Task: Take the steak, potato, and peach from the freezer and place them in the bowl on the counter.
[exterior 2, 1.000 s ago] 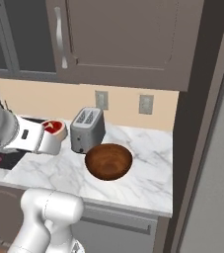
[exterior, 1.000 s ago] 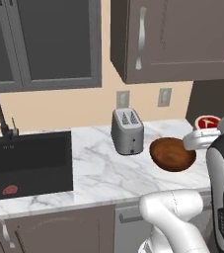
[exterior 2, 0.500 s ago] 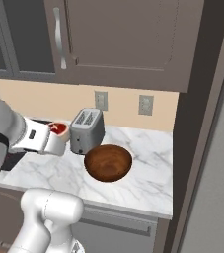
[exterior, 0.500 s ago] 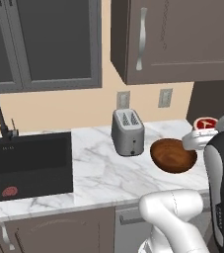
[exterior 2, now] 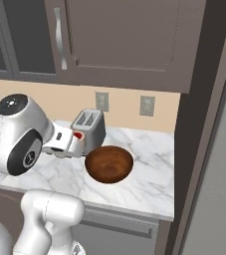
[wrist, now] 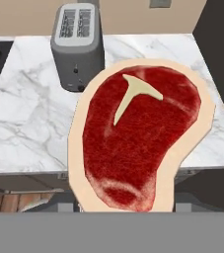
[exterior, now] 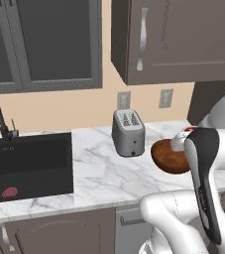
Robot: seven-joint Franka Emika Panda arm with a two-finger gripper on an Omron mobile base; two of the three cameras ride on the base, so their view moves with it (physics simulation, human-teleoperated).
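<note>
Left to right: sink (exterior: 27,163), toaster (exterior: 128,132), then the bowl (exterior: 169,156) on the counter (exterior: 96,173). I read the gripper (exterior 2: 77,142) as clamped on the steak (wrist: 138,141), carried high and still short of the bowl. I judge the slab flat, limp and slick; hold it across the fat rim, near centre.

The steak (exterior 2: 78,135) hangs well in front of the toaster (exterior 2: 90,127), still short of the bowl (exterior 2: 109,164).
</note>
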